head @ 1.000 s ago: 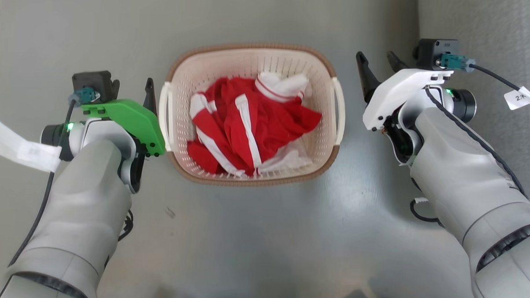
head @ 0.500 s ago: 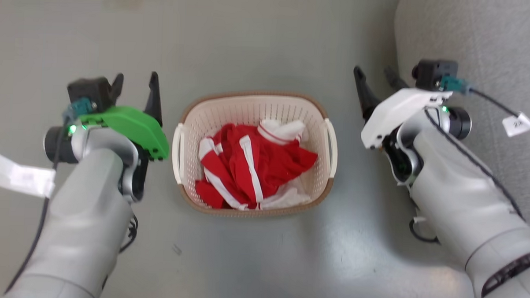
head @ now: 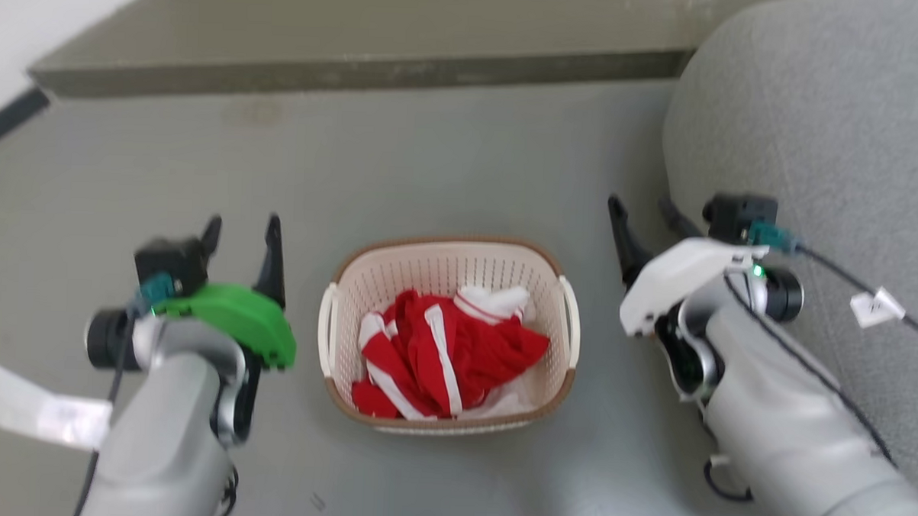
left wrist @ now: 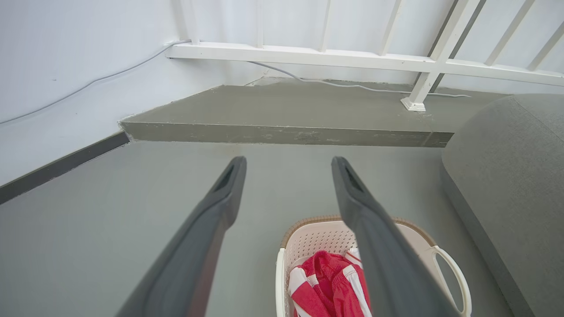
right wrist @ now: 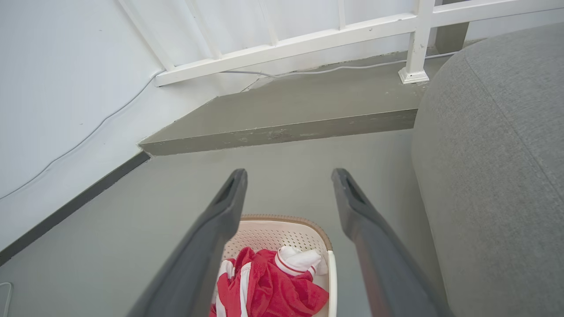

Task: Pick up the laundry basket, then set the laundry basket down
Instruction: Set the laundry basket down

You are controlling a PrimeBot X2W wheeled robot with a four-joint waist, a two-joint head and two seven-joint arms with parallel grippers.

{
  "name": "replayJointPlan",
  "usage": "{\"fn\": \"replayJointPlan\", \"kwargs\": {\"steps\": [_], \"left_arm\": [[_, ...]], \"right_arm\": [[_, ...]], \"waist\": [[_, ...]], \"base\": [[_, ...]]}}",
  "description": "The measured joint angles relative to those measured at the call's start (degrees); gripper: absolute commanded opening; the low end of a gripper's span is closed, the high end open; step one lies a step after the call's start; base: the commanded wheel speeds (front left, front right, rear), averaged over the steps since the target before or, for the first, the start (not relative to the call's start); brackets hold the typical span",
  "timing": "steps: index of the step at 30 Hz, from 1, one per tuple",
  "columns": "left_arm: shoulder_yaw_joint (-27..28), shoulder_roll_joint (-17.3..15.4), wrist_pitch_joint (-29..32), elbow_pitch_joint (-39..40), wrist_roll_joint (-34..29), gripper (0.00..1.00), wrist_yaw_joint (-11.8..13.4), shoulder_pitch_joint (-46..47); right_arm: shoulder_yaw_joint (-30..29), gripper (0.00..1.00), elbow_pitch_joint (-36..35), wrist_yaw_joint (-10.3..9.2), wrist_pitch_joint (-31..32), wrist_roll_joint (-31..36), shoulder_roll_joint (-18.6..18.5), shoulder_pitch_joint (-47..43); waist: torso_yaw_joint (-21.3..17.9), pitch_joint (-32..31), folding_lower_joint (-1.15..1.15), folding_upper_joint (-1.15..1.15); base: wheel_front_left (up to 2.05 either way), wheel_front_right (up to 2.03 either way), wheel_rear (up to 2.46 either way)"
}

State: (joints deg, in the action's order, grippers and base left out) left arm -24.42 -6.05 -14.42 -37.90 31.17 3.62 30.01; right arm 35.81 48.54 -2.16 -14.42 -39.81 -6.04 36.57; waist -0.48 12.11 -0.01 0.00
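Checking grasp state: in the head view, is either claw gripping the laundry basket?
No: the left claw and the right claw are open, each apart from the laundry basket.

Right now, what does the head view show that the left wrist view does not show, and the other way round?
Head view adds: the right gripper, open, and a green cover on the left wrist. Left wrist view adds: a white railing and a white cable. Shared: the laundry basket holding red and white clothes, the open left gripper, the grey sofa, the raised step.
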Motion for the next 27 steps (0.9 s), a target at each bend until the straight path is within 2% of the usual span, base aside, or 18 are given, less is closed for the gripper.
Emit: {"fn": "replayJointPlan", "kwargs": {"steps": [14, 27], "left_arm": [[2.6, -0.3, 0.0, 8.8, -3.9, 1.00, 0.8, -13.8], [6.3, -0.5, 0.0, 16.9, -5.2, 1.00, 1.5, -22.1]], "right_arm": [[-3.6, 1.00, -10.1, -1.51, 0.0, 5.7, 0.1, -11.9], [-7.8, 1.00, -20.5, -2.60, 0.0, 9.8, -0.3, -21.2]], "waist": [[0.6, -9.6, 0.00, 0.00], [1.0, -12.9, 0.00, 0.00]], "base": [[0.00, 0.00, 0.00], [0.00, 0.00, 0.00]]}}
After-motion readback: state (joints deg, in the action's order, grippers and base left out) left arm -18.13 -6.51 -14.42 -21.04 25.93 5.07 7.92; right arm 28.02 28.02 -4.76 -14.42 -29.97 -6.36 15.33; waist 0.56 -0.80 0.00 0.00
